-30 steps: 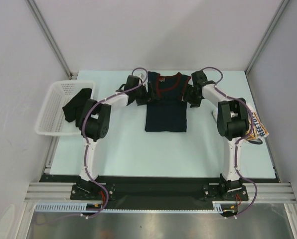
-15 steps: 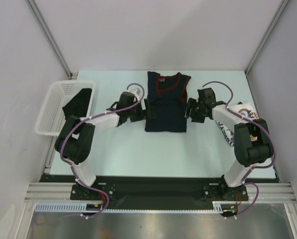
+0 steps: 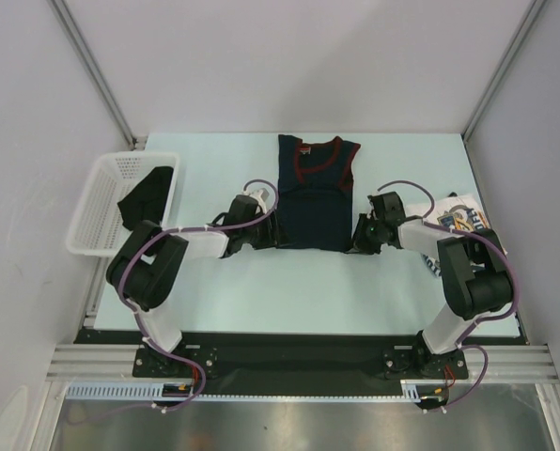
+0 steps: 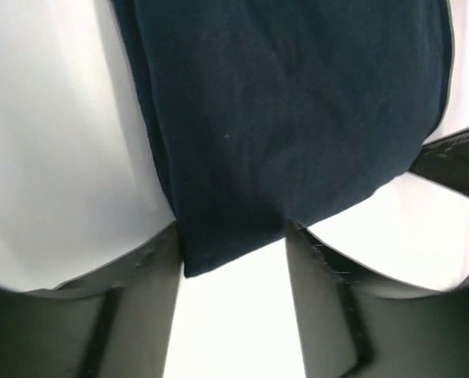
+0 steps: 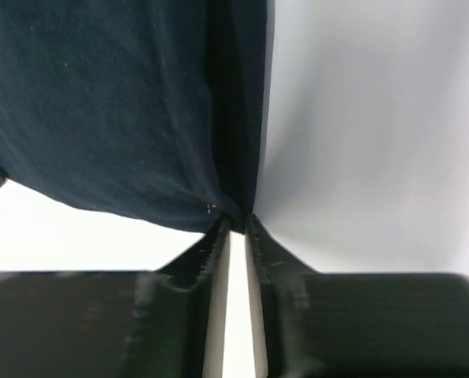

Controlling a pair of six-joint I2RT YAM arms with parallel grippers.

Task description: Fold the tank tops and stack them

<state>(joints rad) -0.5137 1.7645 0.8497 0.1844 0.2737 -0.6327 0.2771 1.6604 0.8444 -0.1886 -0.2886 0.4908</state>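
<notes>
The navy tank top (image 3: 315,193) with dark-red trim lies flat mid-table, neck toward the far side. My left gripper (image 3: 272,235) sits at its near left corner. In the left wrist view the jaws (image 4: 233,232) stand apart, and the navy cloth (image 4: 282,118) reaches in between the fingertips. My right gripper (image 3: 360,237) is at the near right corner. In the right wrist view it (image 5: 236,220) is pinched shut on the corner of the navy cloth (image 5: 101,102). The white tank top (image 3: 458,214) lies crumpled at the right, partly under the right arm.
A white mesh basket (image 3: 97,211) stands at the table's left edge with a dark cloth (image 3: 147,197) draped in it. Grey walls close in the table on the left, far and right sides.
Both grippers slid down the navy top's sides from about their middle to its near corners. The right jaws closed on the corner. The left jaws narrowed.
</notes>
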